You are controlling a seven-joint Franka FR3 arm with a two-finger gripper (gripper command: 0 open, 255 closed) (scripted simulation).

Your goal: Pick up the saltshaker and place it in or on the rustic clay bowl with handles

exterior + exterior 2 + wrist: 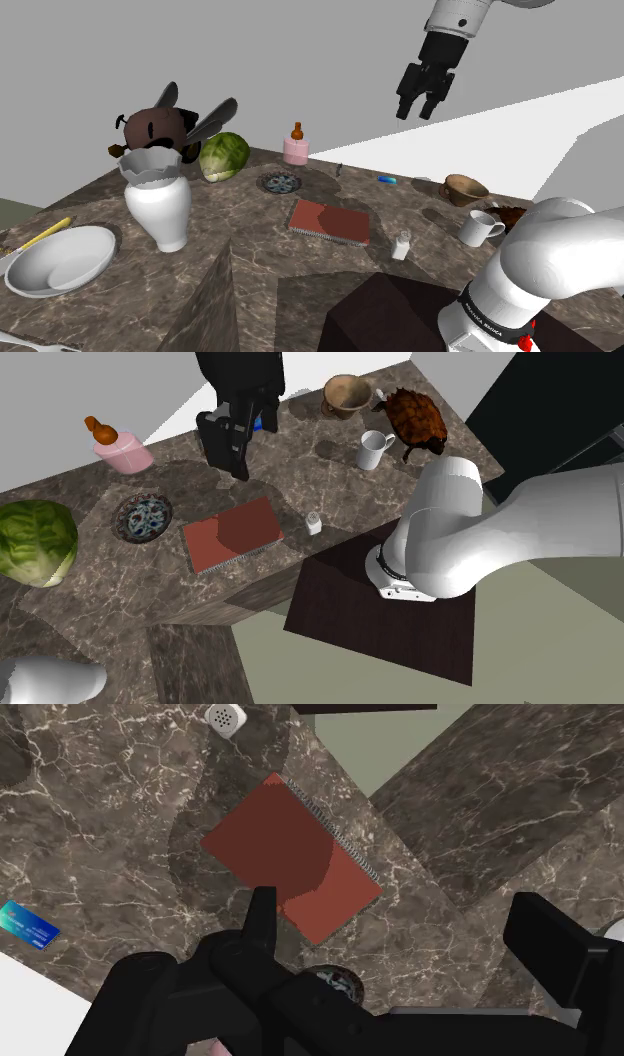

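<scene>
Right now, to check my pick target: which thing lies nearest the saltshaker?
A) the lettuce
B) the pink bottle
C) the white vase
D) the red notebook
D: the small white saltshaker stands just off the edge of the red notebook, while the other three sit much farther off.

The black gripper [398,909] hangs over a dark marbled countertop [110,814], its two fingers set wide apart with nothing between them. Just beyond the fingertips a red spiral-bound notebook [290,854] lies flat, its wire binding on the side towards the counter's edge. Past the notebook, near that same edge, stands a white saltshaker [225,717], its perforated top showing. A small blue card [27,924] lies well apart from the notebook, near another edge of the counter. A round patterned disc [335,982] is partly hidden behind the gripper's body.
</scene>
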